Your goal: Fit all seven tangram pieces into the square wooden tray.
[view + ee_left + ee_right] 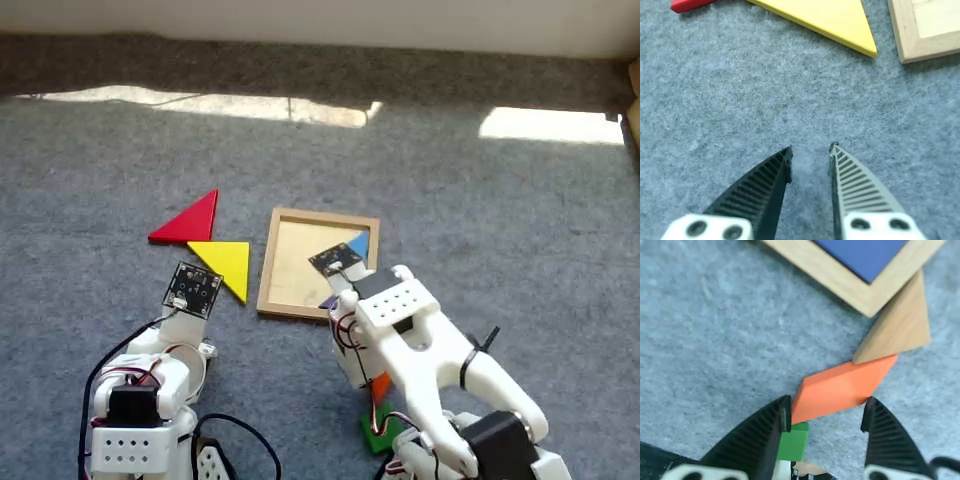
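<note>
Tray [325, 214] lies on the grey carpet [520, 230] ahead of the 2 arms, with 1 blue piece [358, 243] in its far corner on the right arm's side; the red triangle [190, 222] and the yellow triangle [225, 262] lie next to each other just beside the tray on the left arm's side. The left gripper [810, 148] hangs over bare carpet near the yellow triangle, jaws a narrow gap apart and holding nothing. The right gripper [826, 410] has its jaws spread wide, 1 on each side of the orange piece [842, 385], which lies flat on the carpet outside the tray, touching a wood-coloured triangle [900, 325], with the green piece [792, 442] just beside it.
</note>
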